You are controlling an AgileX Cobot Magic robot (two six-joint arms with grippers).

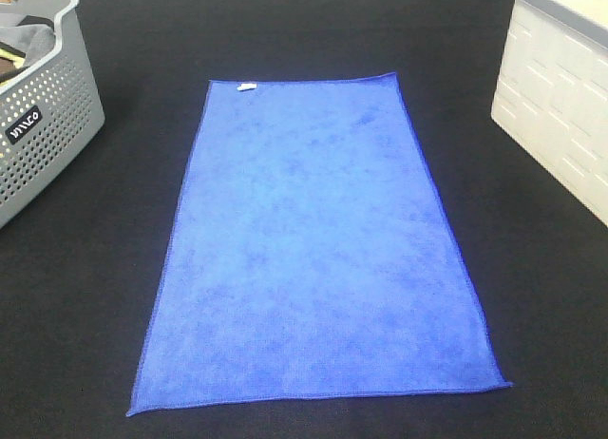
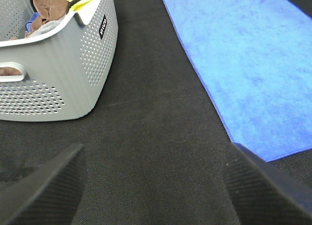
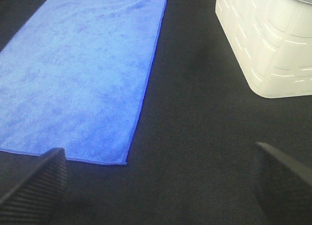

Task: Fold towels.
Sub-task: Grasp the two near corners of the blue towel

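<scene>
one royal-blue microfibre towel (image 1: 318, 249) is all the folding work in sight, and none of it is done. it lies fully spread and flat on the black table cover (image 1: 114, 315), in a single layer with no edge turned over, so every fold is left to do.

from the left: a perforated grey basket (image 1: 47, 116) stands at the far left corner, well apart from the towel, with dark grey cloth (image 1: 30, 38) inside. the left gripper (image 2: 153, 157) hangs over bare cover between basket and towel, its jaws spread wide with nothing between them. the towel fills the middle of the table. the right gripper (image 3: 160, 152) hovers just off the towel's near right corner, jaws likewise wide apart and empty. a white plastic bin (image 1: 560, 97) stands at the far right, apart from the towel.

the towel's long axis runs straight away from the robot, near to far, with a short hem at each end. the small white tag (image 1: 246, 86) sits on the far short hem, close to its left corner. each near corner appears to lie near a gripper.
</scene>
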